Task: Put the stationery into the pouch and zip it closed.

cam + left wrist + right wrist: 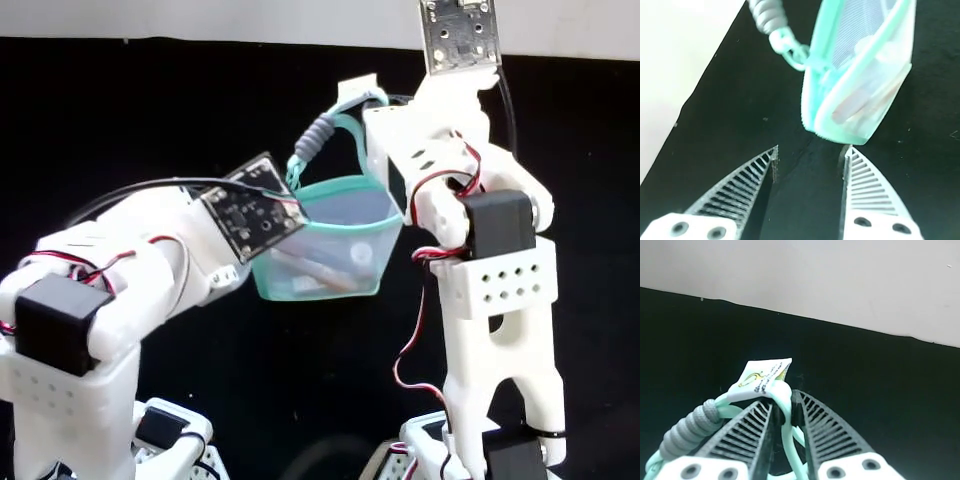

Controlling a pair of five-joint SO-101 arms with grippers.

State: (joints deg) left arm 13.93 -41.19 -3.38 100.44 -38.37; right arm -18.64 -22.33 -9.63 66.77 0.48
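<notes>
A translucent mint pouch [330, 240] hangs in the air above the black table. My right gripper [362, 105] holds it from above, shut on the mint strap [785, 415] beside a white tag [762, 375]. A grey coiled cord [315, 135] and a mint chain [790, 47] run up from the pouch's upper corner to my right gripper. Through its wall I see stationery: a long pinkish pen-like piece [315, 272] and a white lump [360, 255]. My left gripper [811, 152] is open just short of the pouch's [855, 90] end, with nothing between its fingers. Whether the zip is closed I cannot tell.
The black tabletop [150, 110] runs under both arms and ends at a pale wall [815, 275] behind. Red and black cables [410, 340] loop along the right arm. The left arm's camera board [250, 215] overlaps the pouch's left edge in the high view.
</notes>
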